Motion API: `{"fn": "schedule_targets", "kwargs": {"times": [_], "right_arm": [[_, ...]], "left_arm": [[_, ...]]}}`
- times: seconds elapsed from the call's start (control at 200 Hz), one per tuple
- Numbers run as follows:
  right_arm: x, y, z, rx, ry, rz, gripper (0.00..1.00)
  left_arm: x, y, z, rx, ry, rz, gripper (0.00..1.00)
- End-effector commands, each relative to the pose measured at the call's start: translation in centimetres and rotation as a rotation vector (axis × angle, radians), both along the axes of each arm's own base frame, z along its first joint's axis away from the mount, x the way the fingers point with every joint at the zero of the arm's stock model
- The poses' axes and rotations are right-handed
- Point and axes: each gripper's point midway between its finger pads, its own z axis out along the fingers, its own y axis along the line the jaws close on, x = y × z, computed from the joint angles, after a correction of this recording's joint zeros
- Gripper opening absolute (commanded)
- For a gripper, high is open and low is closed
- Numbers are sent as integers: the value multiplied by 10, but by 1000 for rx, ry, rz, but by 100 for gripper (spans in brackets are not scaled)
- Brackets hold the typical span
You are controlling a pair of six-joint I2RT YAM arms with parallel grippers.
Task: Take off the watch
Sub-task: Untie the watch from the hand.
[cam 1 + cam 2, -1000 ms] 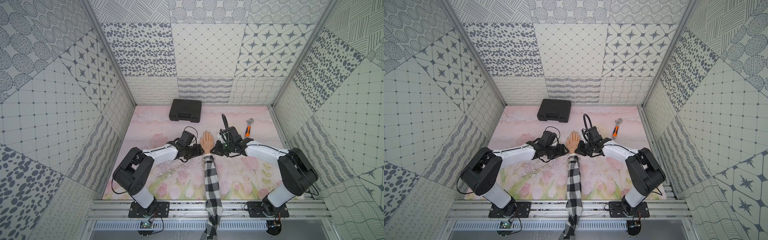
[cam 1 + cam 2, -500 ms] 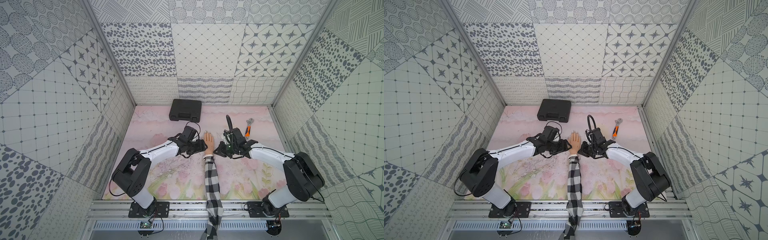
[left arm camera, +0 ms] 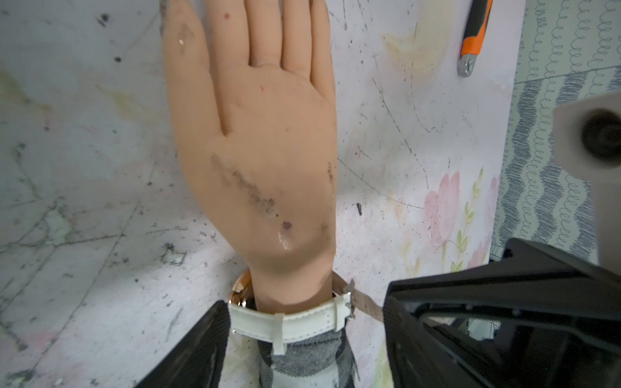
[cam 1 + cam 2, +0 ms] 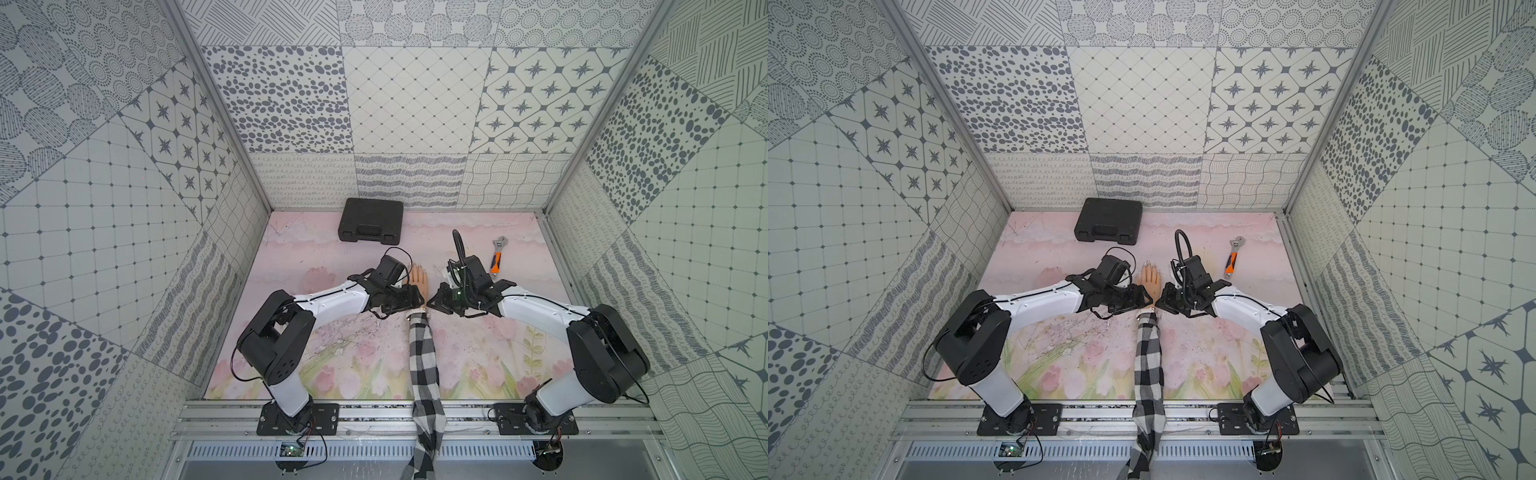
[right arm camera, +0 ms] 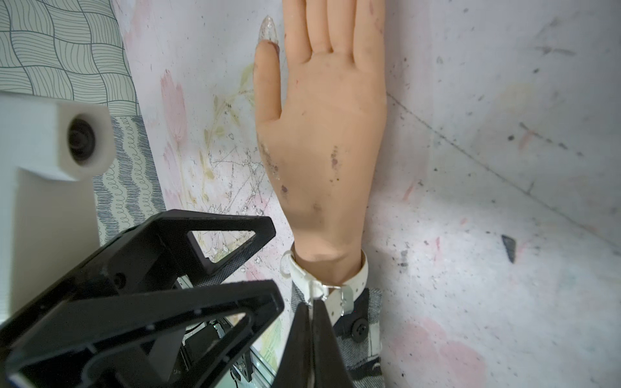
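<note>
The watch sits on the wrist of a mannequin hand lying flat on the mat, with a checked sleeve in front of it. It has a white strap and a rose-gold case on the thumb side. My left gripper is open, one finger on each side of the wrist at the strap, with a gap on the buckle side. My right gripper is shut on the strap's loose tail just beside the buckle. In both top views the two grippers meet at the wrist from opposite sides.
A black case lies at the back of the mat. An orange-handled wrench lies at the back right, past the right gripper. Patterned walls close in the mat on three sides.
My left gripper has moved right, up to the wrist, and now straddles the strap. The right gripper has stayed shut at the wrist.
</note>
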Motion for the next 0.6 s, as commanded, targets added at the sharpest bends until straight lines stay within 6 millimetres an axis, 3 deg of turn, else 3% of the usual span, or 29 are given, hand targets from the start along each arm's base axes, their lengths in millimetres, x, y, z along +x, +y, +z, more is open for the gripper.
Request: {"fn": "schedule_targets", "kwargs": {"times": [0.0, 0.485, 0.595], "right_arm": [[6, 2, 14, 28, -44, -9, 0], [6, 1, 15, 32, -48, -10, 0], [9, -1, 19, 48, -55, -16, 30]], "left_arm": [[-9, -1, -9, 18, 20, -36, 74], [-18, 16, -29, 89, 40, -25, 71], [-19, 19, -32, 97, 42, -19, 71]]}}
